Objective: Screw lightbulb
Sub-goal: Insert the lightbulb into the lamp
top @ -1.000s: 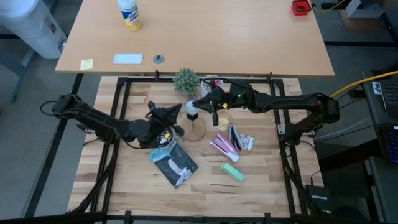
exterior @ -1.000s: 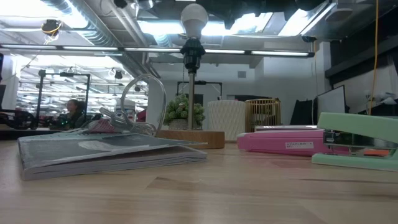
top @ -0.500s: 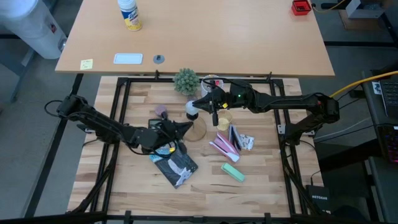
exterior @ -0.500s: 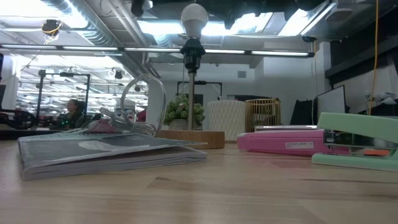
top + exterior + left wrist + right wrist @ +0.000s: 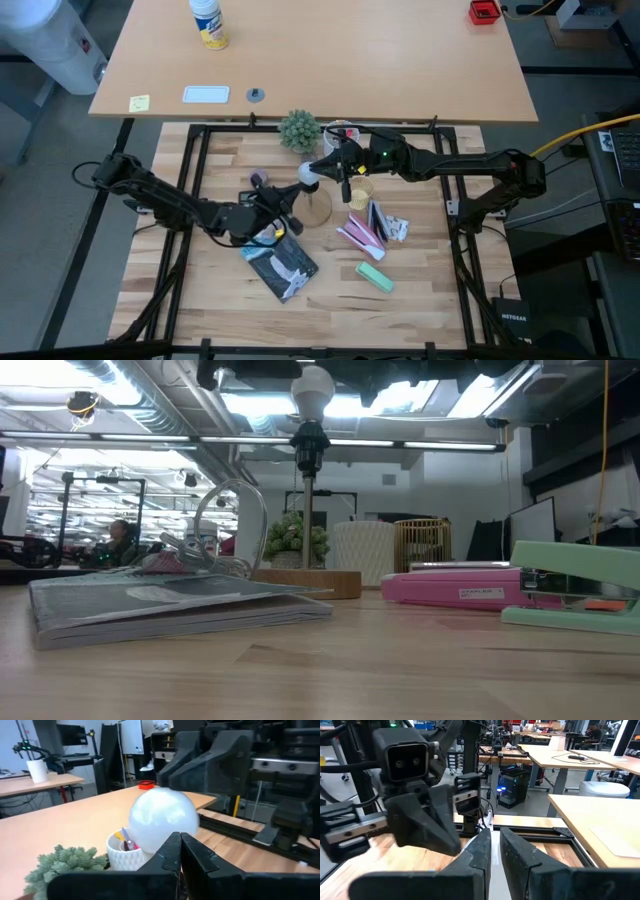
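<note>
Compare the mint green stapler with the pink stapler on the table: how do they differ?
The green stapler lies alone toward the table's front edge; the pink stapler lies farther back, against other items. In the low view the green stapler sits nearer and looks larger than the pink stapler. Both lie flat on the wood.

The wooden-slat table [image 5: 200, 300] carries a small green plant [image 5: 299, 130], a lamp's round wooden base [image 5: 316, 208], a dark booklet [image 5: 281, 263], a pink stapler [image 5: 359, 235] and a mint-green stapler [image 5: 375, 275].

You see the table [image 5: 200, 290] from directly overhead and level from its top. Each wrist camera faces the other arm closely; all share the lightbulb [image 5: 313, 390].
</note>
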### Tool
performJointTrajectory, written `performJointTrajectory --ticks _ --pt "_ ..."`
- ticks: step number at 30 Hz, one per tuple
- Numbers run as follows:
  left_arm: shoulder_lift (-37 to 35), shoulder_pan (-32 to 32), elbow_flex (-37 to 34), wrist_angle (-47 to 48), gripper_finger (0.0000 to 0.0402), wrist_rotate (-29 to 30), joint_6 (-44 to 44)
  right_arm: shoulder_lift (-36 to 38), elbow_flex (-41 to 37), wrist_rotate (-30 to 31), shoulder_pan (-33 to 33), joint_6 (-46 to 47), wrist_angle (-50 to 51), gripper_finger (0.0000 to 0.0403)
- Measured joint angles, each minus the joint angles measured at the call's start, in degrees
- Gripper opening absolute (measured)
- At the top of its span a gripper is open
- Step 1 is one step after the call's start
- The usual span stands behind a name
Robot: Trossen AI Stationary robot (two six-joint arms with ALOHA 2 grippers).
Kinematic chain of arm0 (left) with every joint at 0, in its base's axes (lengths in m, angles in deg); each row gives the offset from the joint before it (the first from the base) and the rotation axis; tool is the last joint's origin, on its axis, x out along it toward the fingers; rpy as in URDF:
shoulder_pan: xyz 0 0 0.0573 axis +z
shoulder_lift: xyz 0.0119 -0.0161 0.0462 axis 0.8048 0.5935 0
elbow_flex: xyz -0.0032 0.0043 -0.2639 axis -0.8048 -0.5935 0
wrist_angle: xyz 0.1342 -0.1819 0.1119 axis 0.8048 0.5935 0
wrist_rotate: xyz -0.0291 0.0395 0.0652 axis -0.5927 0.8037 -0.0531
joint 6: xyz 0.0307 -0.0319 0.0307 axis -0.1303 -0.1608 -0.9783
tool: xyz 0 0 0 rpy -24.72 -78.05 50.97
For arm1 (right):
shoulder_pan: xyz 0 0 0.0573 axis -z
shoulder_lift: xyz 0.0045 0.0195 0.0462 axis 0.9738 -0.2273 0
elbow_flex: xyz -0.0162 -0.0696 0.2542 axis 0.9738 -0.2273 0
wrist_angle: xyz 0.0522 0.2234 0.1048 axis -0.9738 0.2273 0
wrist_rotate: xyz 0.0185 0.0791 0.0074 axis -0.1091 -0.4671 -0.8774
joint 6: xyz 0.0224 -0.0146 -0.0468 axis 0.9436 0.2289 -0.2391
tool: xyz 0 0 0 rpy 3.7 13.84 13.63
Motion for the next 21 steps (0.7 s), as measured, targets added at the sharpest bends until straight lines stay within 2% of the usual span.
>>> performJointTrajectory --ticks 7,14,21 --pt "0.0 1.8 0.0 0.0 0.0001 0.0 -0.8 0.0 0.0 -0.7 0.1 0.0 0.0 0.0044" --pt "0.0 1.8 0.0 0.0 0.0001 4.6 -0.9 0.0 0.0 -0.9 0.1 0.0 0.1 0.0044" --pt "0.0 3.3 0.0 0.0 0.0001 6.4 -2.9 0.0 0.0 -1.5 0.0 0.0 0.1 0.0044"
